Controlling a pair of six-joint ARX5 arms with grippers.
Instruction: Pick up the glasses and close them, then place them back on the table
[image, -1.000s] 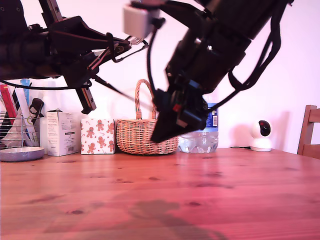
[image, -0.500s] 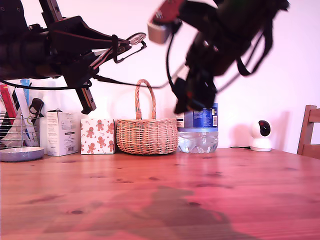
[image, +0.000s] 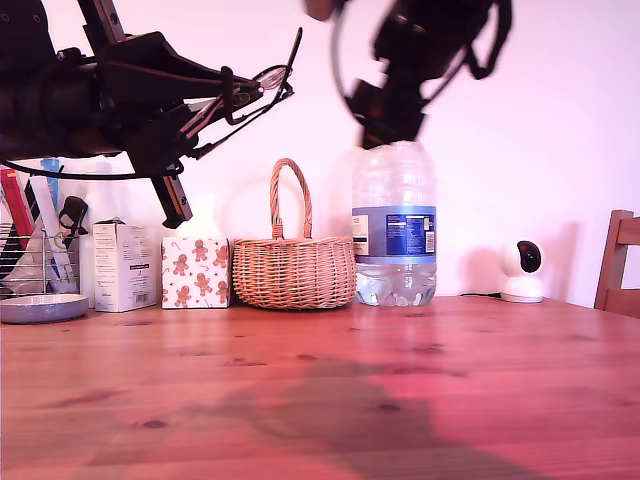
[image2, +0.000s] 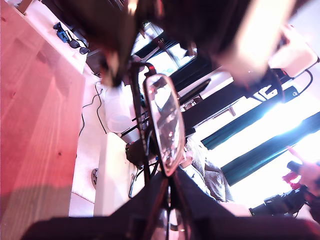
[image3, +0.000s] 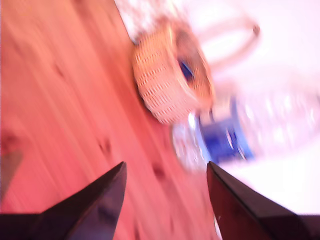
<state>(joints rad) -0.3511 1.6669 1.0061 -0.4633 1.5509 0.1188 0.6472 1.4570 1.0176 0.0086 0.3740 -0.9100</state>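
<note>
Glasses (image: 268, 82) hang high over the table (image: 330, 390) in the exterior view, pinched in my first gripper (image: 235, 95), which reaches in from that view's left; one temple arm now stands folded up beside the lens, where a second ago it trailed down toward the wicker basket (image: 293, 265). My second gripper (image: 385, 112), which a second ago hung low in front of the water bottle (image: 394, 222), has lifted clear toward the top of that view and is blurred with motion, so the bottle shows whole again. Along the back edge at the exterior view's left stand a gingerbread-print box (image: 195, 272) and a white carton (image: 125, 266), and a small white camera (image: 522, 270) sits near the exterior view's right. In the first wrist view the jaws are clamped on the frame, and a lens of the glasses (image2: 165, 125) fills the middle, with the tabletop (image2: 35, 115) far beyond. In the second wrist view the two dark fingers (image3: 100, 202) stand apart with nothing between them, the basket (image3: 170, 75) and the bottle (image3: 240, 135) smeared past them. I judge that one temple has just been pushed shut; whether the other is folded I cannot tell, and setting the glasses down remains
</note>
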